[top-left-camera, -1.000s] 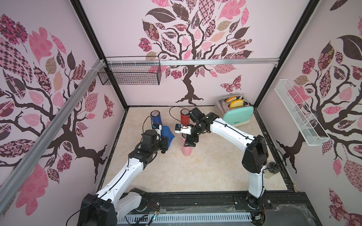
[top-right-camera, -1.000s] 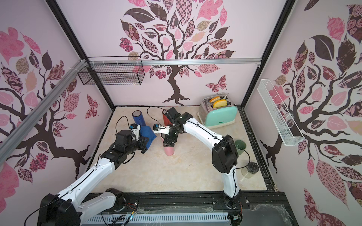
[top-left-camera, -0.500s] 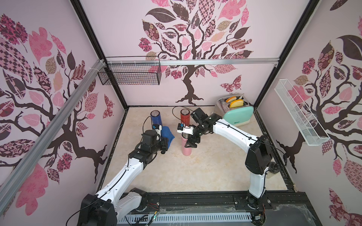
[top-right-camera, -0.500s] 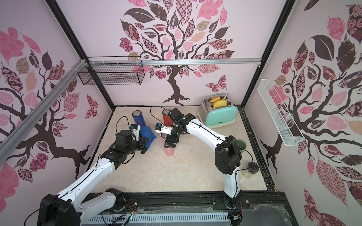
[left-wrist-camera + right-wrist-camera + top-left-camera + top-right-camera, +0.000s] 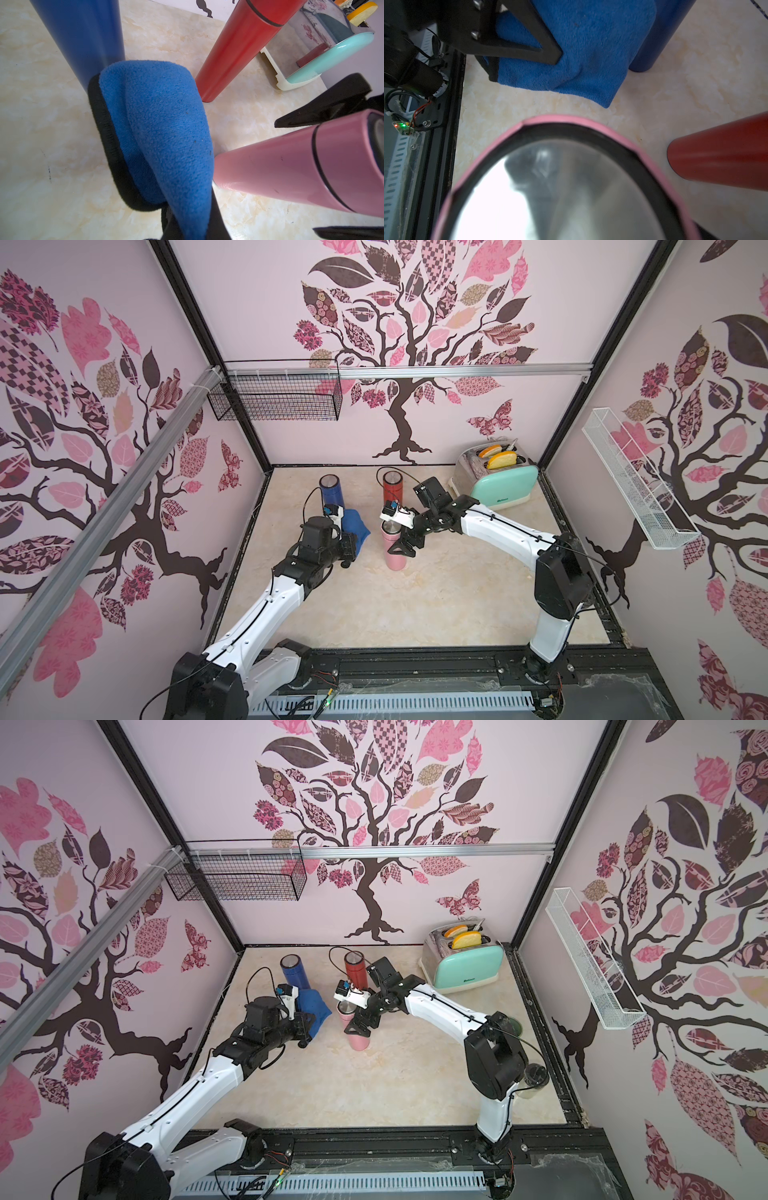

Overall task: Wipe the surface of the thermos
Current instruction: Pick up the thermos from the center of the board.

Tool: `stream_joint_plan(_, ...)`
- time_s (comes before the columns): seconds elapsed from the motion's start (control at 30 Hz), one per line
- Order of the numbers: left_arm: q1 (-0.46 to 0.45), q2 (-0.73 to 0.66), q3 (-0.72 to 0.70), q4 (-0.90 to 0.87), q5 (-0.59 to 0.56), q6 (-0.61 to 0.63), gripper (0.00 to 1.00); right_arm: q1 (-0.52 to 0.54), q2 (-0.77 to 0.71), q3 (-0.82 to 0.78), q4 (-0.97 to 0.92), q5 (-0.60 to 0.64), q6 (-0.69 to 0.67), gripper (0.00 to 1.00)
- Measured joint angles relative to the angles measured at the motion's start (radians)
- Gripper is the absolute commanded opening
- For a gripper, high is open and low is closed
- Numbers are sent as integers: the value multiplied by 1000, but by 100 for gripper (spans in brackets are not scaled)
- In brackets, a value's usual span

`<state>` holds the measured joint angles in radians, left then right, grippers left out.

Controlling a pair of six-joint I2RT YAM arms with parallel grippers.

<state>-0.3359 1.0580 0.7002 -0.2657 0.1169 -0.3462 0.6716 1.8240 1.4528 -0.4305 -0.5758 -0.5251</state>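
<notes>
Pink metal of the thermos [image 5: 395, 563] showed a little below the middle of the frame in both top views, where it stood upright on the beige marble-like table [image 5: 415, 605]. The right gripper [image 5: 398, 541] was over its upper part with the jaws spread wide; in the left wrist view one black finger [image 5: 324, 104] passed behind the pink body [image 5: 280, 164] and another one [image 5: 349, 230] lay at the lower right corner, so the thermos stood between them, and I could not tell if they touched it. The right wrist view was filled in its lower half by the shiny lid [image 5: 571, 187] of this thermos, seen from very close. The left gripper [image 5: 352, 542], just to the left of the thermos in a top view, was closed on a blue cloth [image 5: 357, 526], which hung folded from its fingers. In the right wrist view a strip of bare table separated the corner of the cloth [image 5: 591, 52] from the pink rim, so the two were near but apart. A blue thermos [image 5: 332, 493] stood upright just behind the cloth, higher in the frame, and a red thermos [image 5: 390, 491] stood upright above the pink one. A mint-green toaster [image 5: 500, 489] with two slices in it was at the right of them, near the back wall.
</notes>
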Motion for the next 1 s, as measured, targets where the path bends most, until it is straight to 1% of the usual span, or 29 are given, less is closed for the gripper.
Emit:
stream_joint_plan(0.17,0,-12,0,-2,0,3,0,0,-27,-114,137,-5,61,97)
stream_joint_plan(0.3,0,-15,0,2,10,2,0,0,-53,-175,219,-3,95,97)
stream_joint_plan(0.57,0,-10,0,17,45,-2,0,0,-141,-338,478,26,180,97)
stream_joint_plan(1.0,1,-19,0,17,45,-1,0,0,-172,-484,761,53,278,96)
